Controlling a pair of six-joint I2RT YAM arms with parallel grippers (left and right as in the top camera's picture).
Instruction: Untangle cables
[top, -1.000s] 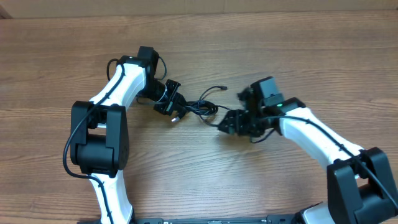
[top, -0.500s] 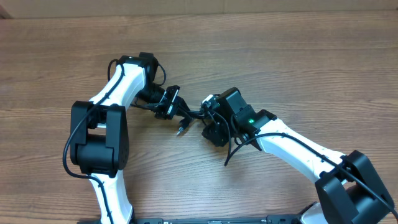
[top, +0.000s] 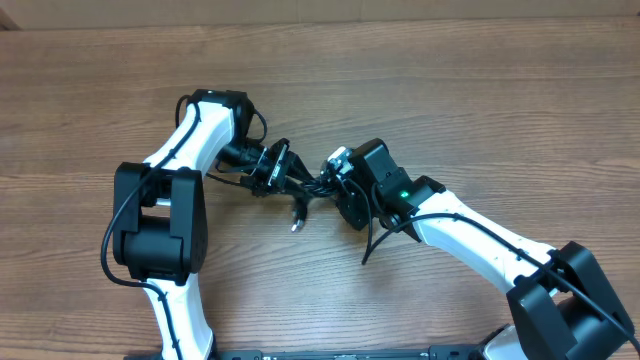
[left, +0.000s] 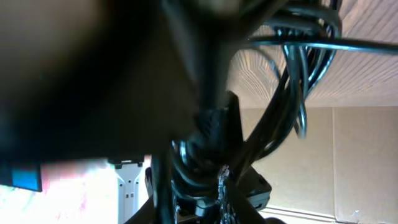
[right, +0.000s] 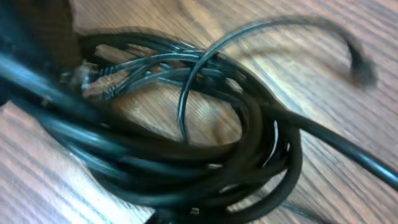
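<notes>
The cable bundle (top: 308, 183) sits at the middle of the surface (top: 500, 90), strung between my two arms, and I judge it nowhere near sorted. In the right wrist view its black loops (right: 211, 162) lie wound over one another in a single coil. Thinner strands cross the middle, and a pair of pale connectors (right: 102, 78) is tucked into the coil's left side. Only one blurred free end (right: 360, 70) runs clear at the far right. From overhead a short loose tail (top: 297, 222) trails toward the near side. No cable lies apart on its own, so every separation is left to do.

The left arm (top: 195, 135) reaches in from the left. Its jaws are closing on the bundle's left side, though the left wrist view is too dark to confirm the grip. The right arm (top: 470, 225) comes from the near right, with its jaws right at the coil. They are nearly shut, but I cannot tell whether they are holding anything.
</notes>
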